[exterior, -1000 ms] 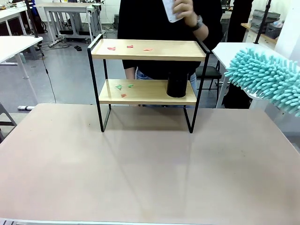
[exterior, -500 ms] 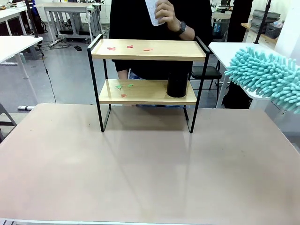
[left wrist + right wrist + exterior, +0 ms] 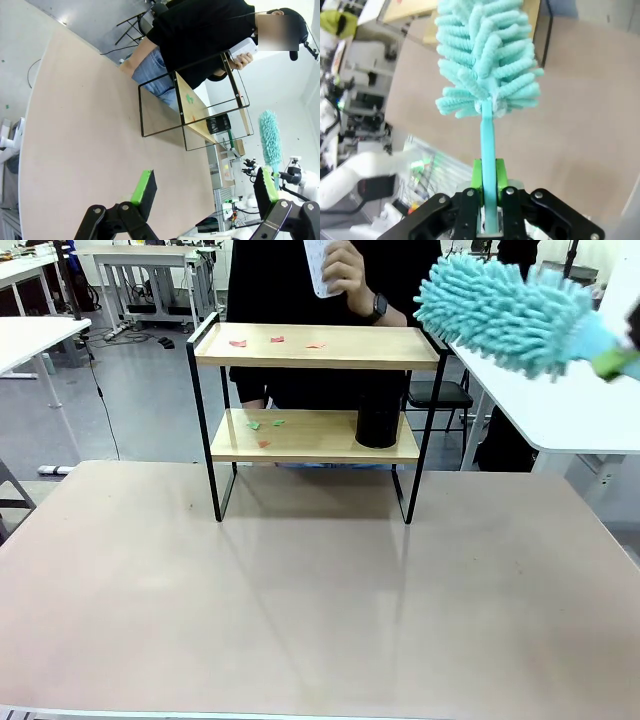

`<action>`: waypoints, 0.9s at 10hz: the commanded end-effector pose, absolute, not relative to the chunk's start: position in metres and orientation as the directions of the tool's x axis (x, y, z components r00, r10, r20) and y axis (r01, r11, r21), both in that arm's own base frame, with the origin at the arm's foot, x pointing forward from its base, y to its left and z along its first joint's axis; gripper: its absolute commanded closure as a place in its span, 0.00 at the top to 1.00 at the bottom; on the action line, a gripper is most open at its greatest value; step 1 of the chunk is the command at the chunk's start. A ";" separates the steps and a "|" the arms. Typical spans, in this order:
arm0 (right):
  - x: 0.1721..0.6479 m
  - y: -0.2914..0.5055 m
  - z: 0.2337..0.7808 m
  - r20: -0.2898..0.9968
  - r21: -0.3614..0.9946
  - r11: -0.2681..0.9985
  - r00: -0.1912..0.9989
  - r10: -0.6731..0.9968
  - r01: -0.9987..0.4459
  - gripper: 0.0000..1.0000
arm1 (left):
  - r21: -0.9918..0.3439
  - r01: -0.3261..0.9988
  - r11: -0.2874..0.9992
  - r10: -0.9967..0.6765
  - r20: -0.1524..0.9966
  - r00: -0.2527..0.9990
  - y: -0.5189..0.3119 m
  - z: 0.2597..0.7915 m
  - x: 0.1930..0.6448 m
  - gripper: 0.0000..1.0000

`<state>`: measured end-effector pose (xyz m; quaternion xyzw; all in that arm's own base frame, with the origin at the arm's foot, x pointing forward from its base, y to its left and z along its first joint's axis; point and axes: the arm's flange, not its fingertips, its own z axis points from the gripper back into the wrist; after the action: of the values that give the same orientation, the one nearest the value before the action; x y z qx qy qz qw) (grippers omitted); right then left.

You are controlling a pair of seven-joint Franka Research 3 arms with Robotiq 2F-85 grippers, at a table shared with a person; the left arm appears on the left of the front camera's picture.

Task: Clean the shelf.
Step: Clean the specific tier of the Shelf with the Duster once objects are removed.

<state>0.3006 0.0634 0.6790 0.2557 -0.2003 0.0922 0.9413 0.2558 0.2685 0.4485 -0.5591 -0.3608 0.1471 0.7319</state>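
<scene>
So my right gripper (image 3: 487, 192) clenched the duster (image 3: 500, 310), poised near the shelf (image 3: 380, 348); next, I judged, it needed lowering onto the top board's scraps (image 3: 277, 339)

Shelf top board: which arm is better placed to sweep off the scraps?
Right: its jaws are shut on the duster, high near the top right of the shelf. Left jaws open, empty, above the table.

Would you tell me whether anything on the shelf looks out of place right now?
Yes: the shelf is littered. Red scraps lie scattered on its top board, and green and red scraps on the lower board's left.
</scene>
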 end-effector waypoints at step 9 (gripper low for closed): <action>0.342 0.114 0.690 0.472 0.392 0.887 0.881 0.033 -0.243 0.12 | -0.922 0.193 0.335 0.608 0.368 0.703 0.267 0.450 0.253 1.00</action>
<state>0.3239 0.0927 0.6806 0.2375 -0.2333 0.0893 0.9387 0.2557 0.2686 0.4486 -0.5591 -0.3609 0.1470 0.7318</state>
